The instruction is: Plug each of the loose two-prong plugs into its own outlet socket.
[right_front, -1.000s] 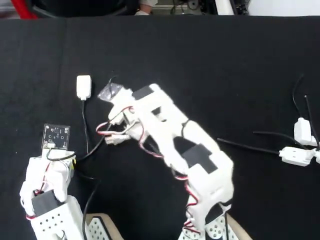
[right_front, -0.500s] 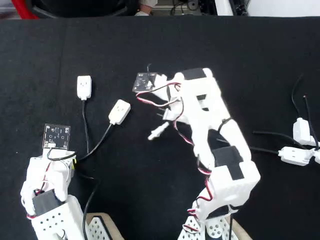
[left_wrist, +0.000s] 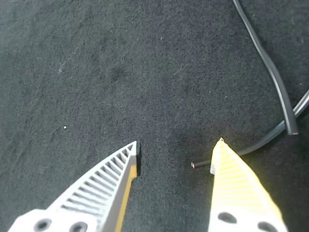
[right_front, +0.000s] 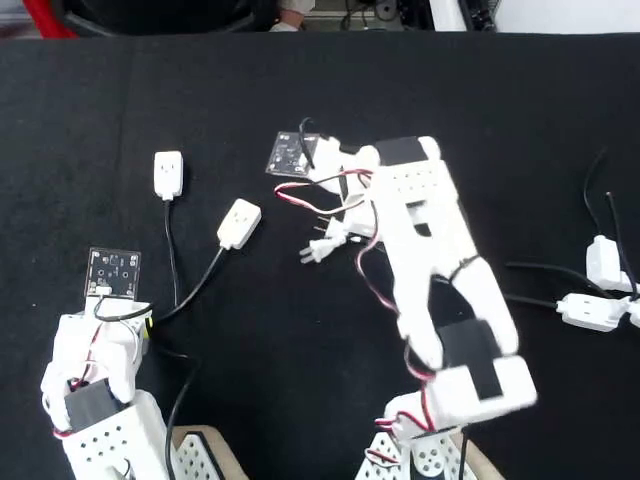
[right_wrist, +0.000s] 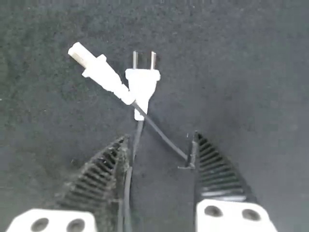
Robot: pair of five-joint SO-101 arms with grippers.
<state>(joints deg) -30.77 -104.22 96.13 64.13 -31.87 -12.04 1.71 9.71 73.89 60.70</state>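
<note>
Since a second ago the right arm has swung away from the outlet socket (right_front: pixel 238 223) and back over the middle of the black counter (right_front: pixel 500 100); the left arm has not stirred. The right hand (right_wrist: pixel 159 140) hangs half open and empty just behind two loose plugs lying touching. One is the two-prong plug (right_wrist: pixel 144 82) with prongs showing, the other the side-on plug (right_wrist: pixel 94 66), and their black cords run between its fingers. The left hand (left_wrist: pixel 177 145), also open and empty, sits over bare cloth beside cord ends. The likely risk is that closing here pinches cord rather than plug body, or catches both plugs, leaving prongs dangling and misaligned.
</note>
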